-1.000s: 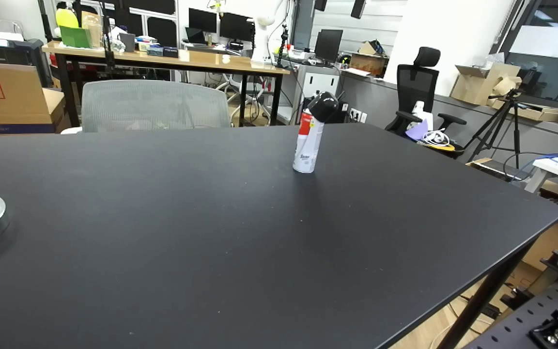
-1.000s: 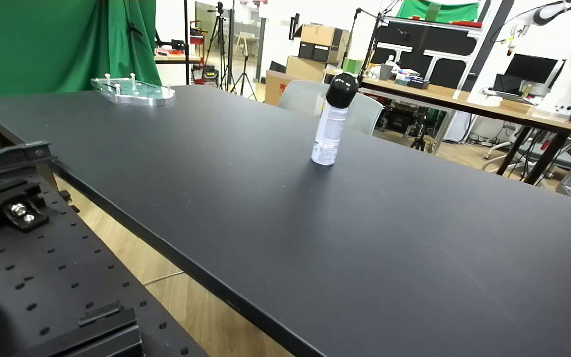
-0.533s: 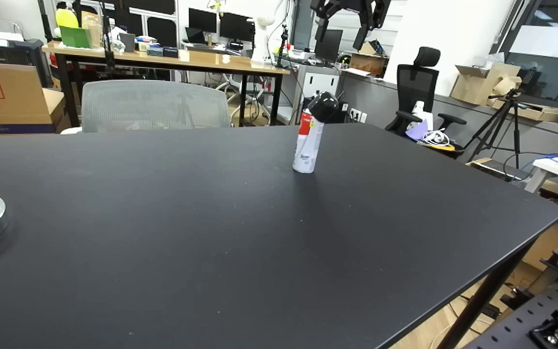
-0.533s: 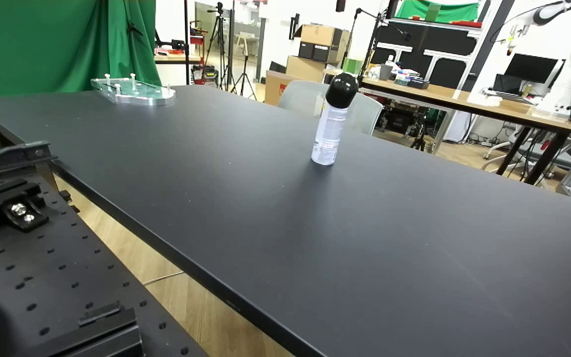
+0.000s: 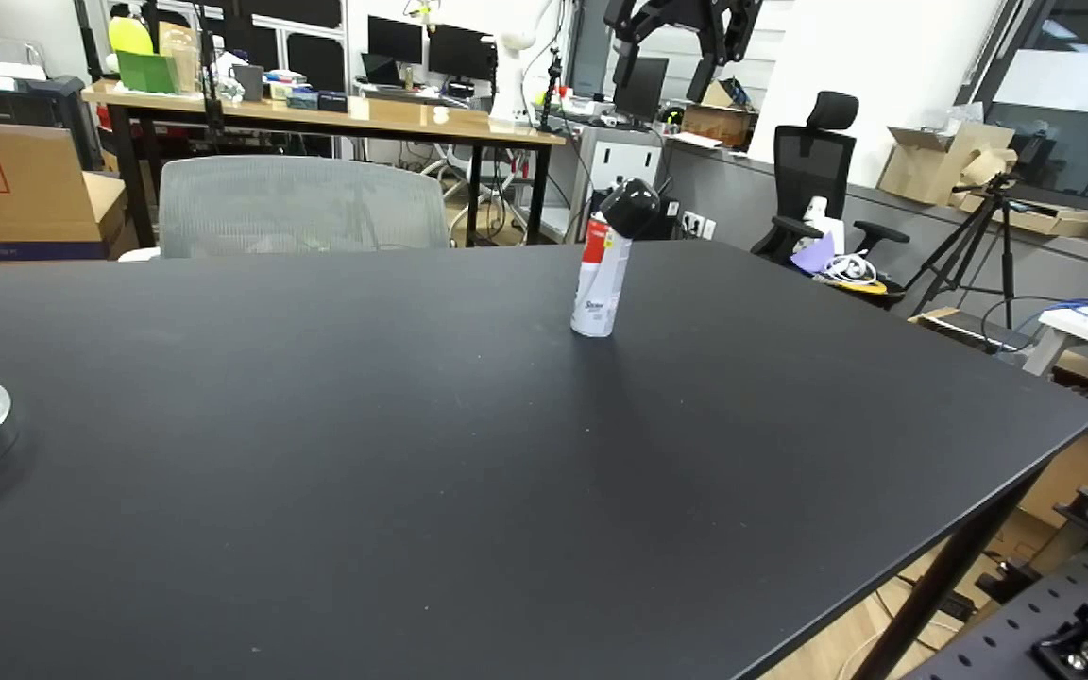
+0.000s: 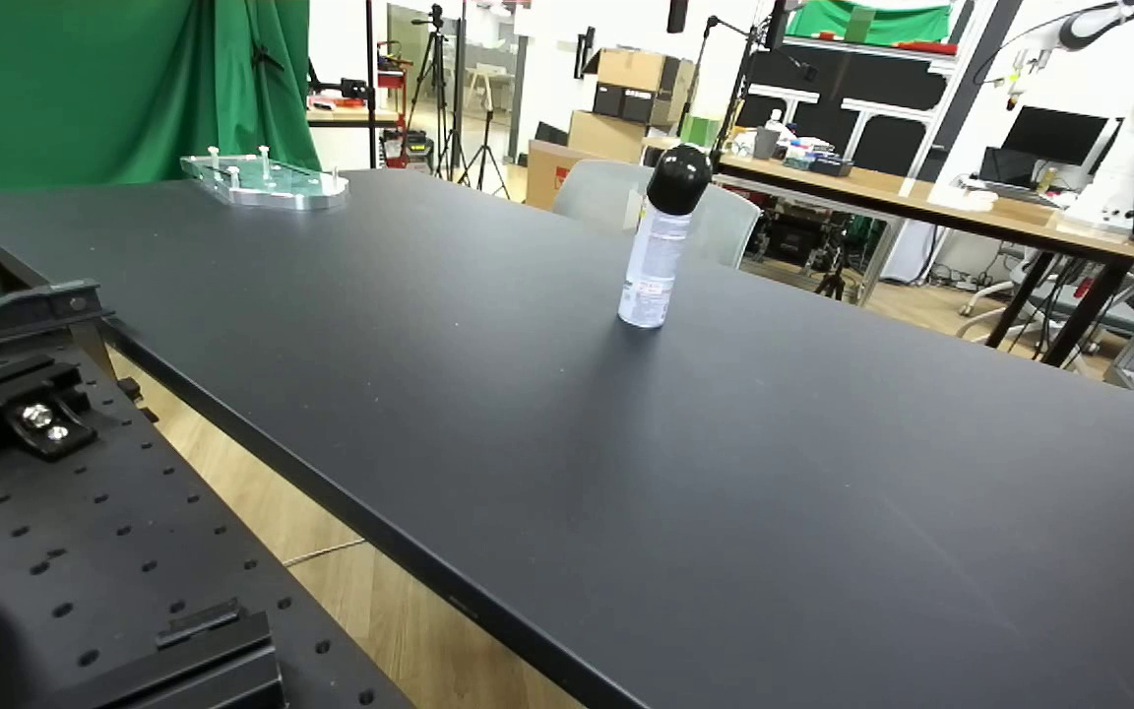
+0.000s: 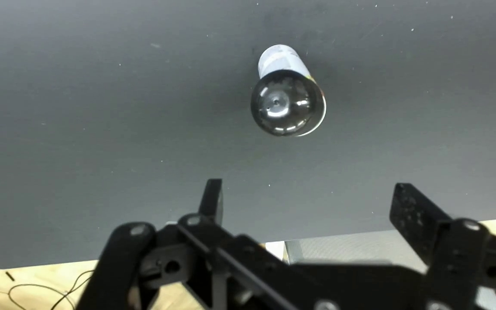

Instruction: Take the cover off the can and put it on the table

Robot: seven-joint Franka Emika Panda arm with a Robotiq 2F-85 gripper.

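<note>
Cap [image 6: 680, 180] sitting on can [image 6: 654, 266]; can standing on table [image 6: 488, 394]; gripper [image 7: 308, 189] hovering clear, spread wide; removing, placing both remaining.

Cover [image 5: 631, 208] black; can [image 5: 600, 283] white, red-patched; table [image 5: 365, 425], pincer [image 5: 660, 87] black.

A green curtain [image 6: 85, 108] hangs; a tripod [image 5: 995, 200] stands near a black office chair [image 5: 813, 170].
</note>
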